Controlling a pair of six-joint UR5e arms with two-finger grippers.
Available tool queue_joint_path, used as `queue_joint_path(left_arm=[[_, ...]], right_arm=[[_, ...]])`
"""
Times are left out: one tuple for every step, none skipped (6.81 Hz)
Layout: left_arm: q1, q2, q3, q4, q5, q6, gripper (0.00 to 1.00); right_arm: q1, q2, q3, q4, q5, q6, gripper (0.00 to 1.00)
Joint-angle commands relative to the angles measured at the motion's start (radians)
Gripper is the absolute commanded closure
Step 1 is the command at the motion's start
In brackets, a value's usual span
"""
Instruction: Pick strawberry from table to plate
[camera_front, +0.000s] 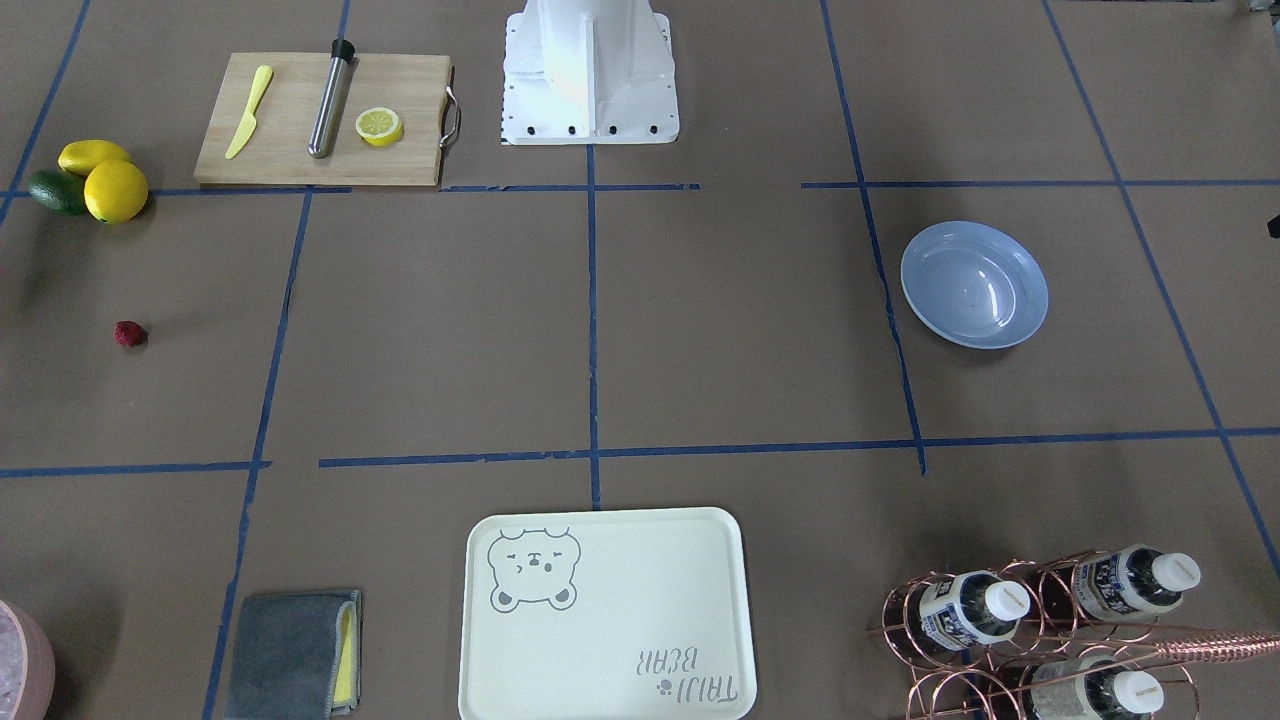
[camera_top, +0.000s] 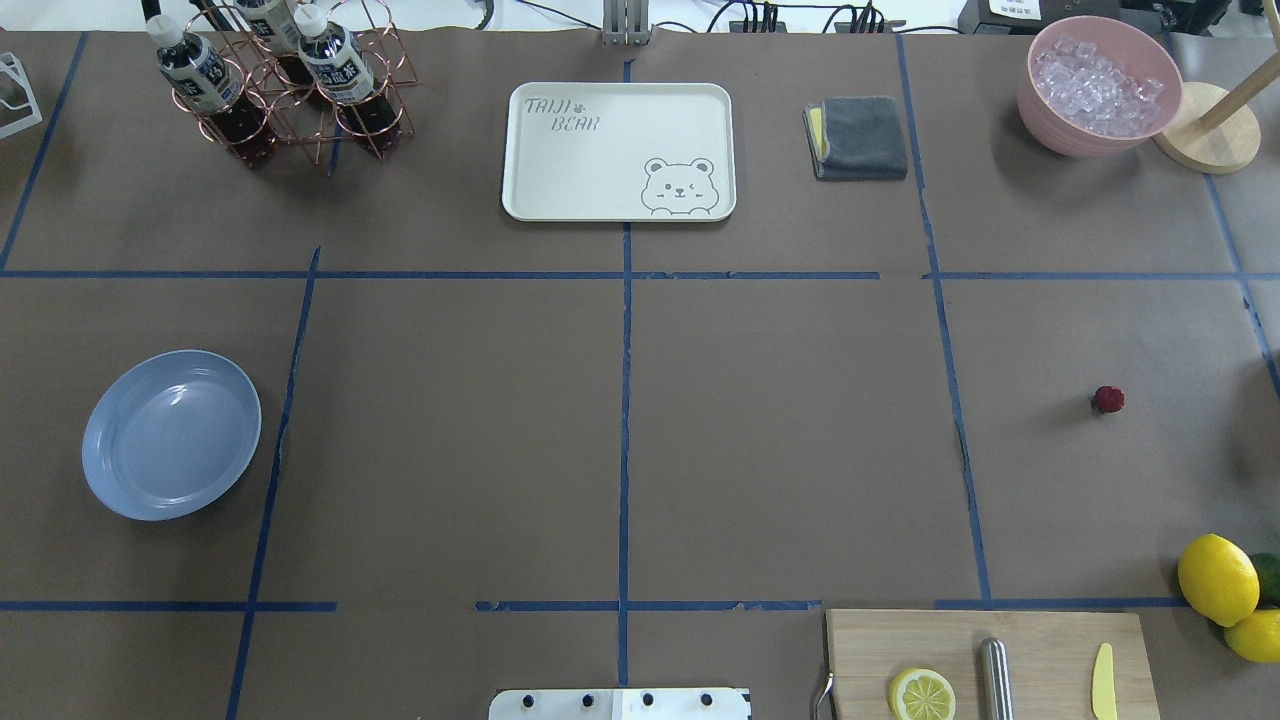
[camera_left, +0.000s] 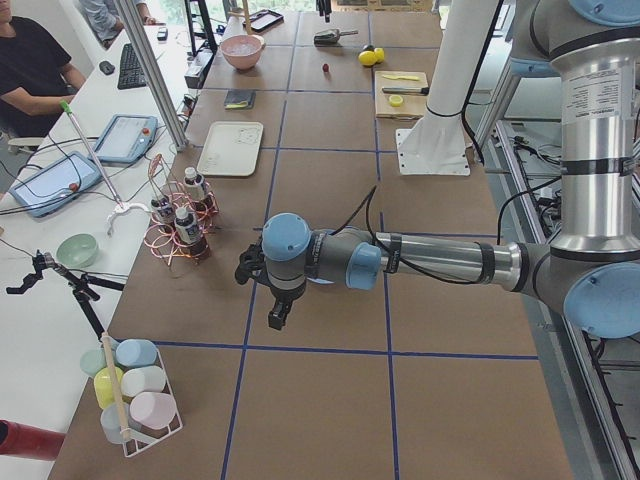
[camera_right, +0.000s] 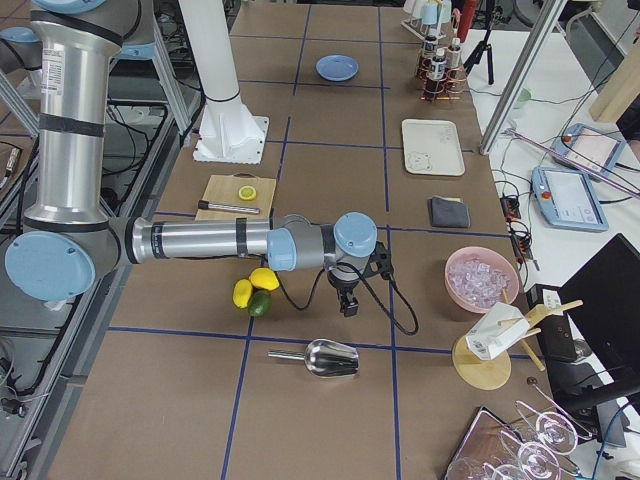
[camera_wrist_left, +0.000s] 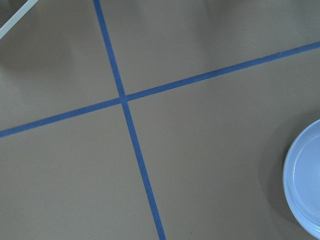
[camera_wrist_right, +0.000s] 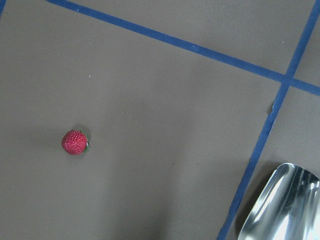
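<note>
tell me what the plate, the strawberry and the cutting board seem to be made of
The plate: likely plastic or melamine, glossy light blue, with sharp highlights in its bowl.
The strawberry: maybe a plastic replica, matte red with evenly bumpy skin; real fruit can't be ruled out.
The cutting board: pale wood or bamboo, matte, light tan with faint grain lines.

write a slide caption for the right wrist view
Strawberry lying free on the brown table, blue tape lines crossing, a shiny metal scoop at lower right.
</note>
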Motion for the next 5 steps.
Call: queue_joint_path(left_arm=[[0.027, 0.001, 0.002, -0.009, -0.003, -0.027, 0.0], [0.086, -0.001, 0.004, -0.019, -0.043, -0.065, 0.0], [0.139, -0.001, 0.008, -0.1, -0.055, -0.134, 0.0], [0.204, -0.001, 0.042, -0.189, -0.054, -0.241, 0.0], [0.293, -0.004, 0.075, -0.284, -0.046, -0.356, 0.0]], right_arm=[[-0.002, 0.001, 0.0, 0.002, 0.001, -0.004, 0.0], [0.0, 0.0, -0.003, 0.001, -0.001, -0.011, 0.0], [0.0, 0.003, -0.007, 0.002, 0.001, -0.011, 0.0], [0.0, -0.003, -0.004, 0.002, 0.004, -0.004, 0.0], [0.0, -0.002, -0.004, 0.002, 0.003, -0.005, 0.0]])
